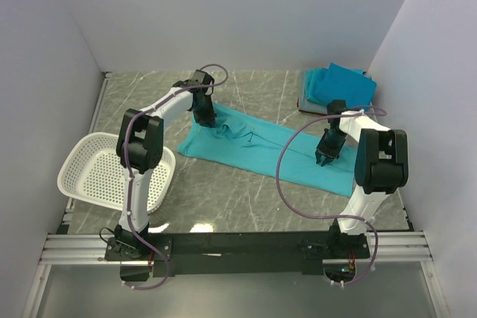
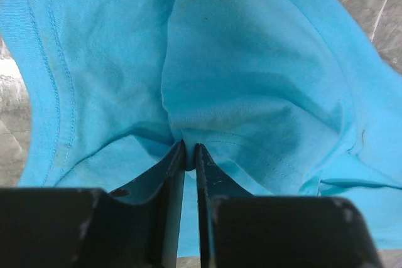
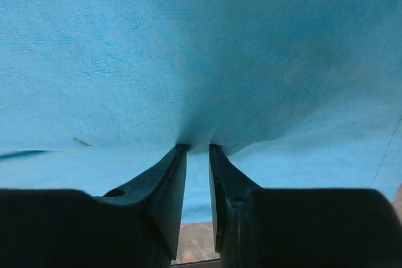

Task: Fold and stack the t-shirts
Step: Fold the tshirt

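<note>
Mid-surface, teal t-shirt [image 1: 257, 147] lay as a long strip, left gripper [image 1: 206, 118] clamped on its far-left end, right gripper [image 1: 326, 160] resting on its near-right end. Folded stack [image 1: 339, 86] sat far right; this fold judged half done.

Left arm [image 1: 141, 143]: rises from its near-left base, elbow bent, forearm stretched toward the far middle.
Left gripper [image 1: 206, 115]: points down, jaws almost together, pinching a fold of the teal t-shirt [image 1: 253, 147].
Right arm [image 1: 380, 158]: elbow raised at the right, forearm angled inward.
Right gripper [image 1: 325, 159]: points down, jaws a narrow slit apart, resting on the same t-shirt.
</note>
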Robot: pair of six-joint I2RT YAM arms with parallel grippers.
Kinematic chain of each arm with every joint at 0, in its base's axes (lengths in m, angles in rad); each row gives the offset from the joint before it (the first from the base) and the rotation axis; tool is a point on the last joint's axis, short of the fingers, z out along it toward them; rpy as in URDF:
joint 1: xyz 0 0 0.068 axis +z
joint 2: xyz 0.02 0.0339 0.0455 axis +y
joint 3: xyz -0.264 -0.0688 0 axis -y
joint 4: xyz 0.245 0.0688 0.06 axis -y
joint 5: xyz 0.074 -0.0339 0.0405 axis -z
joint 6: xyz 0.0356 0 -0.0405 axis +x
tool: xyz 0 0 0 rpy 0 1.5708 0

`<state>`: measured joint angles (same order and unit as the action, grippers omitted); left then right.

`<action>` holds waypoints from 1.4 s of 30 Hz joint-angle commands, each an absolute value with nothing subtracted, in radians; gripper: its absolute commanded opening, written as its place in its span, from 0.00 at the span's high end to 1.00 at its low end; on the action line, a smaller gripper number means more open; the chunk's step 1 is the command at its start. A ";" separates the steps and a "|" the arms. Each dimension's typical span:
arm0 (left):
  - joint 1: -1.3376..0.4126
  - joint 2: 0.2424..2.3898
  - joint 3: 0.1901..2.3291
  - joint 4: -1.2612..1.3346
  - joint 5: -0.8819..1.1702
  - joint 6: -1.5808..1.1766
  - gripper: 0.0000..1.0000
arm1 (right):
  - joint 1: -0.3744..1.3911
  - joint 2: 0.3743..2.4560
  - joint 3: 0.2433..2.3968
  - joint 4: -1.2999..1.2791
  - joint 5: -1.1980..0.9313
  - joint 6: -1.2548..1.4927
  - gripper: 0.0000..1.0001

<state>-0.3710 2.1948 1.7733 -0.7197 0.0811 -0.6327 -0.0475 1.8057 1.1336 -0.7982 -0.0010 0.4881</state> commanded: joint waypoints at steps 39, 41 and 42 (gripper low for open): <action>-0.261 2.106 1.744 -0.610 0.302 -0.526 0.92 | 0.621 2.213 1.928 -0.749 0.037 0.618 0.61; -0.258 2.103 1.747 -0.609 0.310 -0.525 0.92 | 0.623 2.244 1.966 -0.752 0.031 0.620 0.61; -0.255 2.103 1.735 -0.601 0.317 -0.529 0.92 | 0.623 2.255 1.976 -0.749 0.029 0.621 0.61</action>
